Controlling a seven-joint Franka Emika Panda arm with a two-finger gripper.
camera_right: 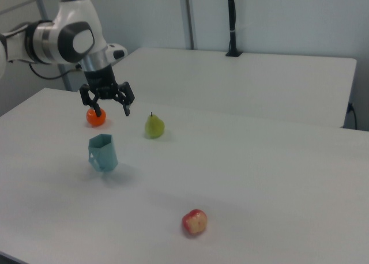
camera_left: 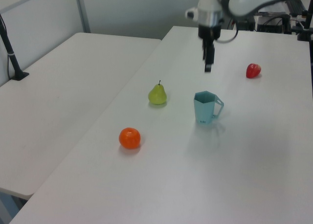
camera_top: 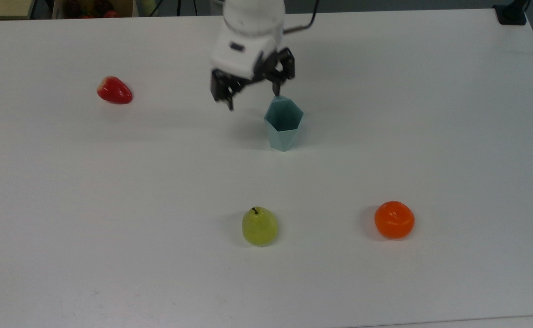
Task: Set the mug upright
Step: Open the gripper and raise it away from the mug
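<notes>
In the top view, the mug (camera_top: pixel 284 125) stands upright on the white table (camera_top: pixel 430 136), the gripper (camera_top: pixel 252 94) raised beside it, its 2 fingers spread and empty. In the left view, the mug (camera_left: pixel 206 107) shows a handle. In the right view, the gripper (camera_right: pixel 112 108) hangs above the mug (camera_right: pixel 102 153).

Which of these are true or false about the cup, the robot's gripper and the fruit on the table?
1. The cup stands upright with its opening up. True.
2. The gripper is squeezing the cup. False: it is open, above the cup, holding nothing.
3. The pear sits inside the cup. False: it rests on the table, apart from the cup.
4. The orange lies on the table. True.
5. The cup has a handle. True.
</notes>
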